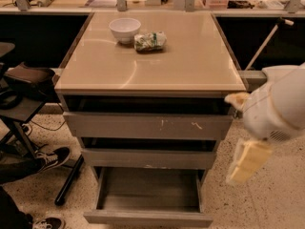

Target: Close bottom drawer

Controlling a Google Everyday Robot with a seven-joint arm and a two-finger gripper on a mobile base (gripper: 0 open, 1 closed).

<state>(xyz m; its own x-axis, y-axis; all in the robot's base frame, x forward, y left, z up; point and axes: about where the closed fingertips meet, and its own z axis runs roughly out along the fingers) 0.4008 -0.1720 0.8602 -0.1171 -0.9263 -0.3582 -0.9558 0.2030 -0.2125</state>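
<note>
Gripper is seen at 4 o'clock, just right of the cabinet, apart from the bottom drawer. It is spread. The drawer sits at 6 o'clock, pulled out toward 6. Its front's long axis is laid 9-to-3.
</note>
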